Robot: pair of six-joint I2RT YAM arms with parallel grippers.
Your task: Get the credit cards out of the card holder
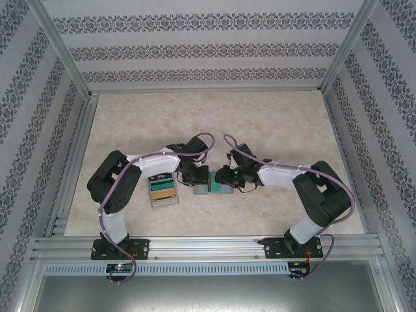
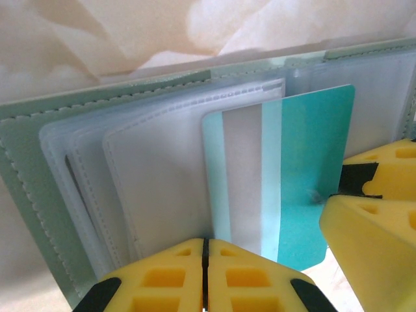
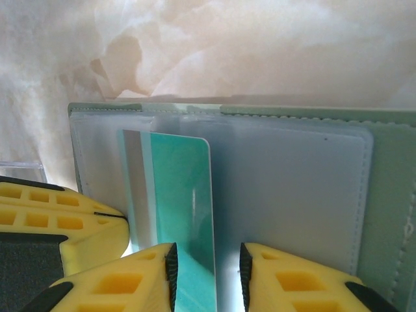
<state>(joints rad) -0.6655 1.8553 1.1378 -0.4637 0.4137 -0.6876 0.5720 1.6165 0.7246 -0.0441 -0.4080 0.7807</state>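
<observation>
One open card holder (image 1: 211, 187) sits between two grippers, one clear card tray (image 1: 162, 190) just left of it, one teal card (image 2: 305, 169) poking from its sleeve. The left gripper (image 2: 205, 244) is pinched shut at the holder's edge, the right gripper (image 3: 207, 253) half-open around the card. Other sleeves look too cloudy to read.

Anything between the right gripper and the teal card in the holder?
Nothing visible. The right gripper stands open right over the long edge of the teal plastic card lying in the open sage-green folding card holder. The shut left gripper sits beside the card, not between.
</observation>
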